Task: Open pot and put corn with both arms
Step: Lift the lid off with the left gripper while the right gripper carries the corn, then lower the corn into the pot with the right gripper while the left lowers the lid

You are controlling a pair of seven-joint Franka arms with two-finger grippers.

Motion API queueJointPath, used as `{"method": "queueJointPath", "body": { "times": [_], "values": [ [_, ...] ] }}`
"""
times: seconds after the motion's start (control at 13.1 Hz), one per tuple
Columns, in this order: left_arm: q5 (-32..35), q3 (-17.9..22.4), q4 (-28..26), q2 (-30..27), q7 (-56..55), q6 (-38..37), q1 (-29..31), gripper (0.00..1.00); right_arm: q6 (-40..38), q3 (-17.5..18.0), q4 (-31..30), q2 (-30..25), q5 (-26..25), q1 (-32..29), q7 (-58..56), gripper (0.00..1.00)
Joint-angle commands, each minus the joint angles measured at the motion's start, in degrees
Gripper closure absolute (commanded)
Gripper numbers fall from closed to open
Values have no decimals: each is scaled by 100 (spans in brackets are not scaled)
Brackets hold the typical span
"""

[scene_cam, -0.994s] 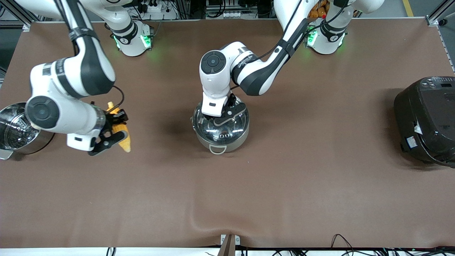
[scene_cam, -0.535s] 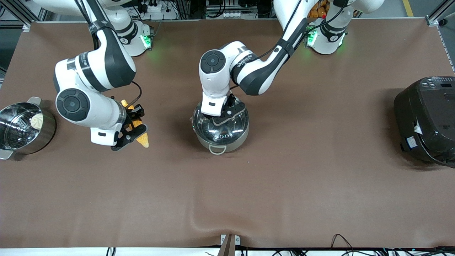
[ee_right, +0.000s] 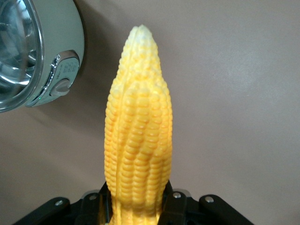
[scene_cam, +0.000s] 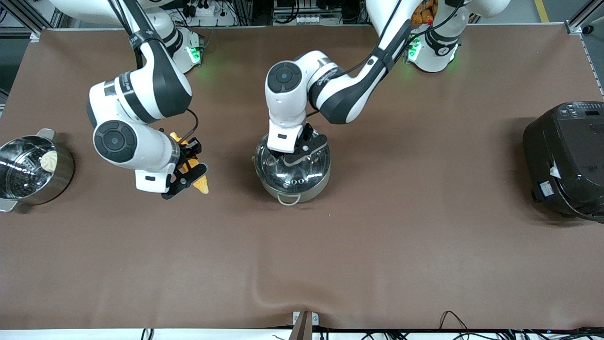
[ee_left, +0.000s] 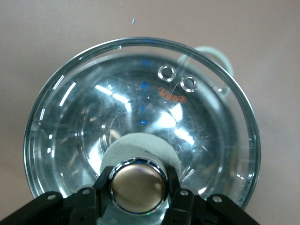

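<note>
Yellow corn (ee_right: 138,126) clamped in right gripper (scene_cam: 189,171) (left gripper (ee_left: 138,190) pinches lid knob (ee_left: 138,186)).

Right gripper (scene_cam: 190,171) with corn (scene_cam: 202,184) gripped carried from beside steamer pot (scene_cam: 28,169) at frame's left edge toward centre, closer to pot (scene_cam: 292,165).

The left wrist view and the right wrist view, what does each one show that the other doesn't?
Only the left wrist view shows the left hand shut on the copper knob of the glass lid, which is lifted a little off the pot.

Only the right wrist view shows the right hand shut on the corn, held above the table.

Both show the pot and the brown table.
</note>
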Motion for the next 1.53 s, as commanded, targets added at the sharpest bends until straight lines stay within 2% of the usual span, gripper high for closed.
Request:
{"method": "queueJointPath", "body": {
  "times": [0.0, 0.23, 0.38, 0.46, 0.61, 0.76, 0.92, 0.99, 1.15, 1.45],
  "values": [
    [162, 97, -94, -777, -36, -482, 171, 100, 68, -31, -21, -3, 241, 110, 13, 100],
    [162, 97, -374, -1454, 420, -948, 618, 100, 330, -40, 14, 154, 356, 636, 91, 100],
    [154, 80, -778, -1990, 701, -967, 1040, 100, 664, -48, 49, 330, 243, 1294, 275, 100],
    [110, 53, -1058, -2297, 1051, -967, 1320, 100, 900, -66, 67, 409, 199, 1593, 372, 100],
    [66, 44, -1961, -2956, 1982, -879, 1787, 100, 1314, -57, 119, 593, -56, 1885, 391, 100],
    [-82, 36, -2788, -3467, 2808, -599, 2313, 100, 1395, -57, 425, 883, -109, 2096, 391, 100],
    [-591, 35, -3239, -3592, 3635, -536, 2911, 100, 1386, -66, 803, 1225, -599, 2386, 417, 100],
    [-637, 44, -3432, -3583, 3891, -484, 3088, 100, 1386, -66, 910, 1358, -802, 2492, 443, 100],
    [-629, 44, -4063, -3601, 4173, 102, 3291, 100, 1404, -66, 1050, 1560, -1171, 2633, 444, 100],
    [-620, 36, -5040, -3540, 4675, 1035, 3792, 100, 1579, -75, 1104, 1772, -1270, 2861, 723, 100]
  ]
}}
